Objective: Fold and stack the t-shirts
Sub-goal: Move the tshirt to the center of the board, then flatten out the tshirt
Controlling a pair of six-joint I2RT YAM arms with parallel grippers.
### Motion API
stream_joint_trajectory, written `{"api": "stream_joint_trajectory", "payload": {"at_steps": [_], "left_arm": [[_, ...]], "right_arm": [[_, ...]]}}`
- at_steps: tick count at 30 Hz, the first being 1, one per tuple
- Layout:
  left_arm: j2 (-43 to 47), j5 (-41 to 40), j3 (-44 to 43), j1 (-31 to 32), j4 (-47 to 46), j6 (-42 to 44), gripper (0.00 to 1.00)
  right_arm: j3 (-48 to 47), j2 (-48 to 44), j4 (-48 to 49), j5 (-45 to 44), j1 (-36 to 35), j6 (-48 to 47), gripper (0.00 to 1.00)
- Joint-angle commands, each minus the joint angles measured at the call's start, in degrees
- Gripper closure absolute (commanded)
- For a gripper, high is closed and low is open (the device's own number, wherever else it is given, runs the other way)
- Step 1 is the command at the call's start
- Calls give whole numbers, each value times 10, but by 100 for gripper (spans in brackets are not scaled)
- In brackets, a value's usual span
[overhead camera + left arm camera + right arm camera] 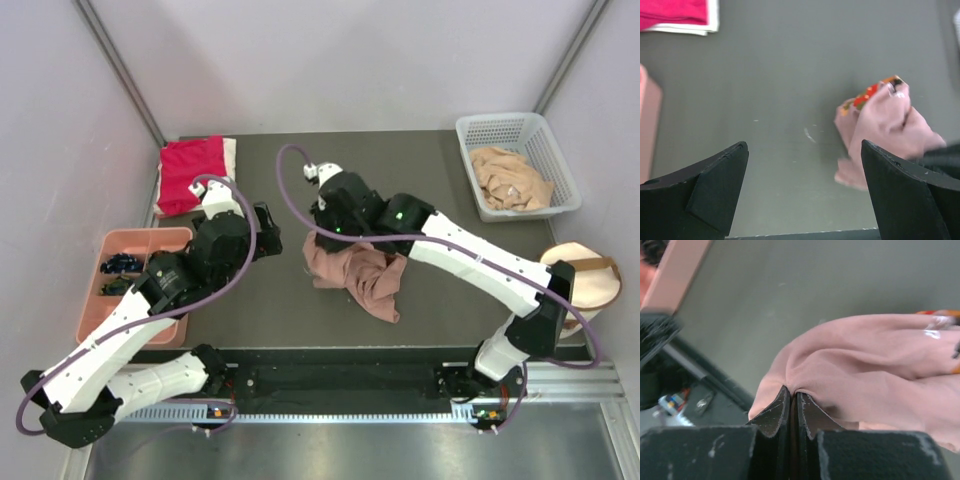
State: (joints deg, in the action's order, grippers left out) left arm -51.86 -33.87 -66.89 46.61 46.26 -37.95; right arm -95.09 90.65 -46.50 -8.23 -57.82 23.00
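Right end effector (791,392) clamps one dusty-pink t-shirt (360,272); left end effector (804,145) gapes wide, empty. One red t-shirt (190,170) lies folded, one tan t-shirt (510,180) fills the basket (497,120).

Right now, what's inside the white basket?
A crumpled tan shirt lies in the white basket. Anything underneath the shirt is covered, so I cannot tell.

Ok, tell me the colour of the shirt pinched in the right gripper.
Dusty pink shirt, with a red-orange print; clearest in the right wrist view.
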Motion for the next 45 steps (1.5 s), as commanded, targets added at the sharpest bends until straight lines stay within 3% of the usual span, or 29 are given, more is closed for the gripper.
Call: {"api": "stream_joint_trajectory", "payload": {"at_steps": [1,2,5,6,8,16,20,34,43,45], "left_arm": [[4,-60,-29,1,63,-12,1],[4,-60,-28,0,64,-14,1],[4,-60,-26,0,65,-19,1],[0,-59,-25,1,64,-18,1],[-2,-53,-20,1,60,-16,1],[-23,27,37,1,-10,-2,1],[-40,92,82,1,-64,-12,3],[-12,178,288,29,-139,-120,7],[-58,158,321,101,-178,-166,9],[-75,150,319,115,-177,-168,13]], "right_arm": [[30,-17,74,61,-36,56,87],[39,-21,81,75,-46,67,53],[82,-62,92,28,-49,75,3],[90,-75,89,0,-45,76,1],[114,-113,60,-47,-21,73,1],[247,-217,40,-76,218,64,1],[273,-216,36,-76,258,57,1],[370,-230,86,-20,259,116,1],[395,-239,94,-9,259,120,1],[397,-239,93,-8,259,121,1]]}}
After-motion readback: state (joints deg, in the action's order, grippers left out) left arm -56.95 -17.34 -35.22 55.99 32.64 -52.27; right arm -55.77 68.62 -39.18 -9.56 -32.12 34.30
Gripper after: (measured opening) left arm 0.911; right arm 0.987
